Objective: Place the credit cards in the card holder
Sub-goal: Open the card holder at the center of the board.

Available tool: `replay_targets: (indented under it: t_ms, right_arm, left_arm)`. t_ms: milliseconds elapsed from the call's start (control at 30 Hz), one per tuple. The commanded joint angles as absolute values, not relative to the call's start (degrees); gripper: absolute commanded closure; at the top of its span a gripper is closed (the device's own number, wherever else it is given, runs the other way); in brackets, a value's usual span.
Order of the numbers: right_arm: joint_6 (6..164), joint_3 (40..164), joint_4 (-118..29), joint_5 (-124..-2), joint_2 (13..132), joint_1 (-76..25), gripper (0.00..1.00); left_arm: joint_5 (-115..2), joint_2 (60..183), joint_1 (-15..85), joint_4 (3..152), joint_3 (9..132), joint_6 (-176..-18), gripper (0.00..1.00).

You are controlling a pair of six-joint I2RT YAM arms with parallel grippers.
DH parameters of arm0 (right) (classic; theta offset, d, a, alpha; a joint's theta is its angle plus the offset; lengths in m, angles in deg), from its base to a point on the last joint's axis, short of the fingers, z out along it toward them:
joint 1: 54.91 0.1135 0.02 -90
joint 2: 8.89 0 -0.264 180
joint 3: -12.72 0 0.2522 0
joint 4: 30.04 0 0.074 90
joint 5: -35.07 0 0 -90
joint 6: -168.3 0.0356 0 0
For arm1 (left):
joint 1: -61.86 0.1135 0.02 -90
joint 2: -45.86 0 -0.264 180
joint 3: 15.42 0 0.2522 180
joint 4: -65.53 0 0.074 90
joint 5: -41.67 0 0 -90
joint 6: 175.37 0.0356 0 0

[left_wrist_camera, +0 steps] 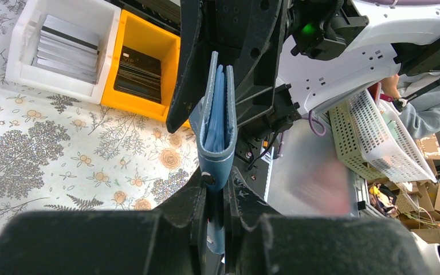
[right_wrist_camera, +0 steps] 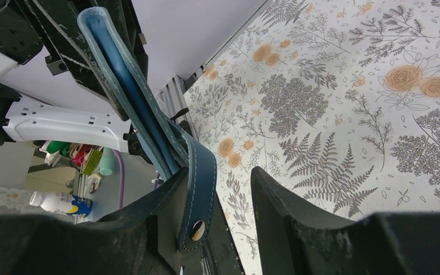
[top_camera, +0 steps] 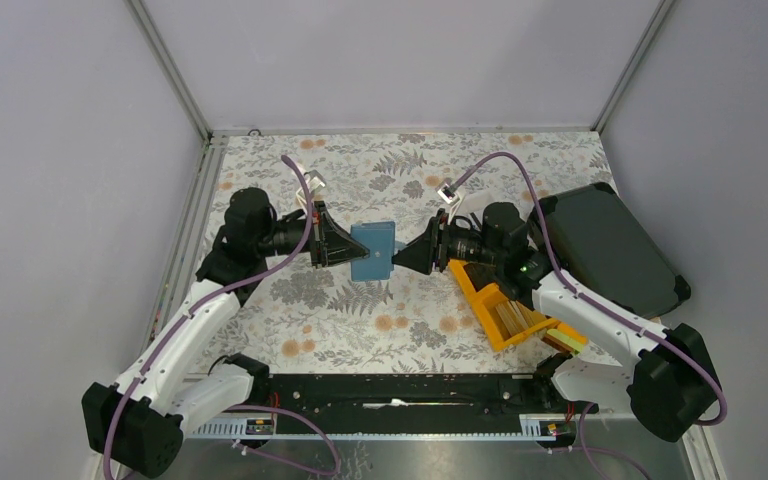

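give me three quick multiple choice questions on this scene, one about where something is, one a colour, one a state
1. The wallet is:
A) flat on the table
B) held up between the two arms
C) inside a bin

2. The bin beside the white bin is:
A) green
B) orange
C) purple

3. The left jaws are:
A) wide open and empty
B) shut on nothing
C) shut on the wallet

Answers:
1 B, the top view shows it between the two arms' tips.
2 B, the left wrist view shows its orange walls.
3 C, the left wrist view shows them pinching its lower edge.
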State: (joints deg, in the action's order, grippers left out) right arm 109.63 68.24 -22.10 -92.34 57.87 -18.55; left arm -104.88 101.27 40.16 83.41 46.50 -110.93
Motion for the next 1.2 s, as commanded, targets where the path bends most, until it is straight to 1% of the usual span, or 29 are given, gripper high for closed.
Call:
replay_targets:
  t_ms: [0,200,400,533,633,667,733,767,800,833,900,933,1033,1067,1167]
  right_arm:
    - [109.3,68.4,-19.1,-95.2,58.4,-18.7,0.51]
    - [112.7,68.6,-12.9,-103.5,59.2,-18.8,0.51]
    - [114.0,68.2,-10.4,-105.6,58.6,-18.7,0.51]
    - [117.0,67.9,-5.5,-106.8,59.6,-18.7,0.52]
    - [118.8,67.8,-2.6,-107.1,60.3,-18.6,0.59]
    - [119.3,67.8,-1.8,-107.2,60.5,-18.7,0.63]
    - [120.3,67.8,-0.6,-107.2,60.8,-18.7,0.77]
    - [120.6,67.7,-0.4,-106.9,60.7,-18.7,0.85]
    - [120.9,67.5,-0.4,-106.1,60.6,-18.7,0.92]
    - [120.9,67.5,-1.3,-104.9,60.5,-18.7,0.99]
    - [119.6,67.6,-6.3,-101.6,60.2,-18.7,1.00]
    - [118.7,67.8,-9.5,-99.6,60.1,-18.7,1.00]
    - [116.4,68.1,-16.9,-94.3,60.1,-18.6,1.00]
    - [116.1,68.0,-18.2,-93.2,60.2,-18.6,1.00]
    - [115.7,68.4,-22.4,-88.4,60.6,-18.7,1.00]
  left_arm:
    - [-106.6,100.4,40.1,79.5,46.6,-111.3,1.00]
    - [-105.7,101.6,40.2,80.2,47.0,-111.1,1.00]
    - [-106.6,102.1,40.1,80.3,47.2,-111.0,1.00]
    - [-108.9,103.3,40.0,77.7,46.7,-113.3,1.00]
    - [-109.6,104.1,39.5,76.5,46.2,-114.4,1.00]
    - [-109.5,104.5,39.4,76.5,46.2,-114.5,0.99]
    - [-108.6,105.5,39.3,77.9,46.6,-114.4,0.95]
    - [-107.8,106.0,39.3,79.7,47.1,-113.6,0.90]
    - [-106.5,106.4,39.3,82.5,47.9,-112.3,0.81]
    - [-104.8,106.7,39.3,85.0,48.6,-110.7,0.65]
    - [-99.8,106.8,39.3,88.9,49.6,-108.6,0.39]
    - [-96.5,106.6,39.3,90.7,50.0,-107.3,0.30]
    - [-88.9,105.0,39.2,92.4,49.7,-106.6,0.11]
    - [-87.4,104.3,39.0,92.0,49.3,-106.6,0.07]
    - [-84.3,102.6,37.7,90.9,48.3,-106.8,0.01]
